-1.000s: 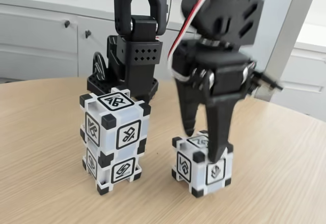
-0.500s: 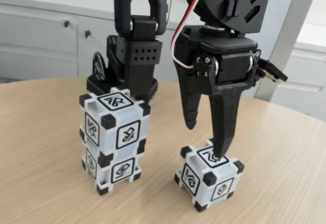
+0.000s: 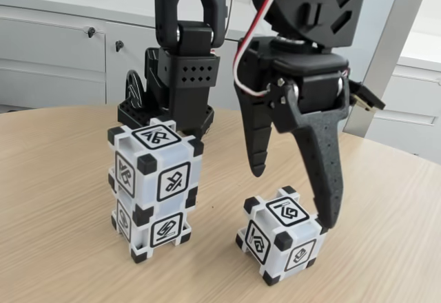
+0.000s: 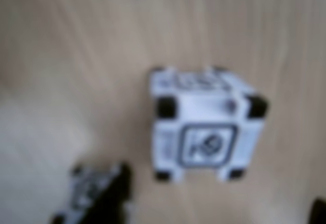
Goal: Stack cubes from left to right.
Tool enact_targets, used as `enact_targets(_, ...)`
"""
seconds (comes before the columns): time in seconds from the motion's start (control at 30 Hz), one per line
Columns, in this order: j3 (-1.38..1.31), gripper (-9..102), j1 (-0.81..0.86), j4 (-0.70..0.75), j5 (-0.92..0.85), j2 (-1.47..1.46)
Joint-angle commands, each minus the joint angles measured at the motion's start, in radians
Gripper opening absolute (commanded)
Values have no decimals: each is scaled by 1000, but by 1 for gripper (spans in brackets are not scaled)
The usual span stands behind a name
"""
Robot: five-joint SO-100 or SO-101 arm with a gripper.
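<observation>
Cubes first. Loose cube (image 3: pixel 281 237) sits alone on the table (image 3: pixel 62 248), directly below the pincer (image 3: pixel 293 196), turned so one corner faces the fixed camera. Its top face lies under the gap between the two fingers; neither finger grips it. Right finger (image 3: pixel 324 172) as the fixed view shows it hangs long and tilted, its tip down at the cube's upper right corner, touching or just beside it, cannot tell which. Left finger (image 3: pixel 256 141) is shorter in that view and ends well above the cube's top face, clear of it.

Pincer stands apart, fingers spread wide, nothing between them.

Wrist view is badly blurred: loose cube (image 4: pixel 204 124) shows near the middle on wood grain, one black-framed glyph face toward the lens, black corner blocks just readable. Dark finger (image 4: pixel 109 201) enters at the bottom edge, left of the cube in that view and apart from it.

Stack of two cubes stands to the left of the pincer in the fixed view, near but separate from the loose cube: upper cube (image 3: pixel 157 162) squarely on lower cube (image 3: pixel 150 224), edges roughly in line, lower one on the table.

Behind the stack, arm base (image 3: pixel 176 89). White cabinets (image 3: pixel 55 55) with dark knobs beyond the table edge
</observation>
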Motion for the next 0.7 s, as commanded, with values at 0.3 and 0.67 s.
enact_targets(0.3,-98,36,-8,-67,-8,-252)
enact_targets(0.67,-112,26,-8,-89,2,-273)
